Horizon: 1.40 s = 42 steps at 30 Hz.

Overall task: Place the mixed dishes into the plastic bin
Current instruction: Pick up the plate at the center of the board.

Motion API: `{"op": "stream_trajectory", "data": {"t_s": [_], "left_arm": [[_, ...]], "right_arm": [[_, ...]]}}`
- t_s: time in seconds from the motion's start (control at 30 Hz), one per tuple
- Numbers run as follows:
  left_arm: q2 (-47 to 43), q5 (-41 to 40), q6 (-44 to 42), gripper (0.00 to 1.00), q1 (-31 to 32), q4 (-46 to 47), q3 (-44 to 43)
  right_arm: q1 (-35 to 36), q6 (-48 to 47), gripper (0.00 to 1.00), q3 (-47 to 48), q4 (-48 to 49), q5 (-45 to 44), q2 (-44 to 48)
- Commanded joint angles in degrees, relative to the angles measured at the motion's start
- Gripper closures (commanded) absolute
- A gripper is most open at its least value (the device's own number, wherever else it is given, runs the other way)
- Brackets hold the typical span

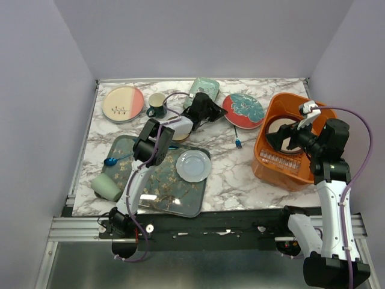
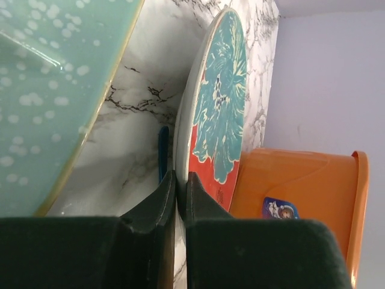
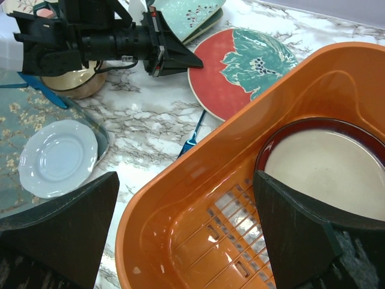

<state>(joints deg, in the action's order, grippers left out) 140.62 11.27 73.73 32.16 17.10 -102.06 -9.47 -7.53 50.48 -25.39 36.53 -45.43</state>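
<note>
The teal-and-red plate (image 1: 243,110) (image 3: 240,69) is being lifted off the marble table just left of the plastic bin (image 1: 274,171). My left gripper (image 1: 219,112) (image 2: 180,180) is shut on the plate's near rim (image 2: 219,114), one finger on each face. My right gripper (image 1: 293,136) (image 3: 186,235) hangs wide open above the orange bin's slotted floor (image 3: 240,241), holding nothing. A brown-rimmed bowl (image 3: 325,171) with a cream inside sits in the bin beside the right finger. The mint rectangular dish (image 1: 203,87) (image 2: 48,90) is behind the left gripper.
A dark green mug (image 1: 156,105) and a cream-and-pink plate (image 1: 123,103) stand at the back left. The dark floral tray (image 1: 150,186) holds a small pale plate (image 1: 193,165). A pale green cup (image 1: 106,186) lies at its left. A blue utensil (image 1: 238,142) lies beside the bin.
</note>
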Motion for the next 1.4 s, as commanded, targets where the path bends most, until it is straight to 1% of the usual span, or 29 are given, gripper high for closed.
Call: {"op": "stream_trajectory", "data": {"t_s": [0.0, 0.37, 0.63, 0.77, 1.0, 1.23, 1.37], "left_arm": [[-9.5, 4.0, 1.9, 1.00, -1.0, 15.1, 2.6], [-17.4, 6.5, 2.7, 1.00, -2.9, 20.4, 13.5], [-22.4, 8.5, 2.3, 1.00, -3.3, 23.0, 18.5], [-26.8, 9.3, 1.7, 1.00, -4.3, 24.0, 22.2], [-34.5, 9.6, 0.7, 1.00, -5.4, 27.5, 32.8], [-41.1, 9.5, -0.4, 1.00, -6.1, 29.3, 39.8], [-45.9, 9.7, -1.7, 1.00, -6.7, 28.7, 43.2]], "right_arm": [[-0.3, -1.9, 0.00, -1.1, 0.3, 2.4, 1.0], [-0.4, -5.3, 0.00, -1.2, -1.2, 7.6, 1.3], [-0.4, -6.8, 0.00, -1.3, -1.8, 9.3, 1.3], [-0.4, -7.6, 0.00, -1.2, -2.5, 10.7, 1.5], [-0.4, -9.2, 0.00, -1.1, -3.4, 12.9, 1.9], [-0.4, -10.0, 0.00, -1.2, -3.9, 14.9, 1.8], [-0.4, -13.6, 0.00, -1.3, -6.2, 19.9, 1.9]]}}
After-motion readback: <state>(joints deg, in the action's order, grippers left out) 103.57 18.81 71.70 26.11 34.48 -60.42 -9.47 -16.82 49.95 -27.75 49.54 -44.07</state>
